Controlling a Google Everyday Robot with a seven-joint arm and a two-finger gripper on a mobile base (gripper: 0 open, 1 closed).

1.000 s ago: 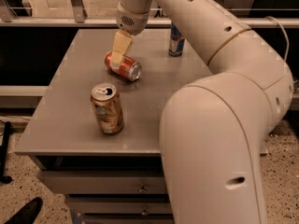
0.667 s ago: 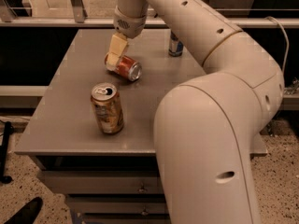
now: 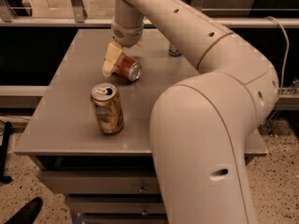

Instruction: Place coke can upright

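Note:
The coke can (image 3: 128,69) lies on its side on the grey table (image 3: 70,92), towards the back middle, its silver top facing front right. My gripper (image 3: 112,65) hangs from the arm that reaches in from the right. It is low over the can's left end and hides that end. It is not holding the can; I cannot tell whether it is touching it.
An orange-brown patterned can (image 3: 107,108) stands upright and opened, in front of the coke can. The base of a blue-and-silver can (image 3: 174,52) shows at the back, mostly hidden by my arm (image 3: 201,125). The arm covers the table's right half. Drawers sit below the front edge.
My gripper has moved down and slightly left, closer to the table at the coke can's left end. The cans have not moved.

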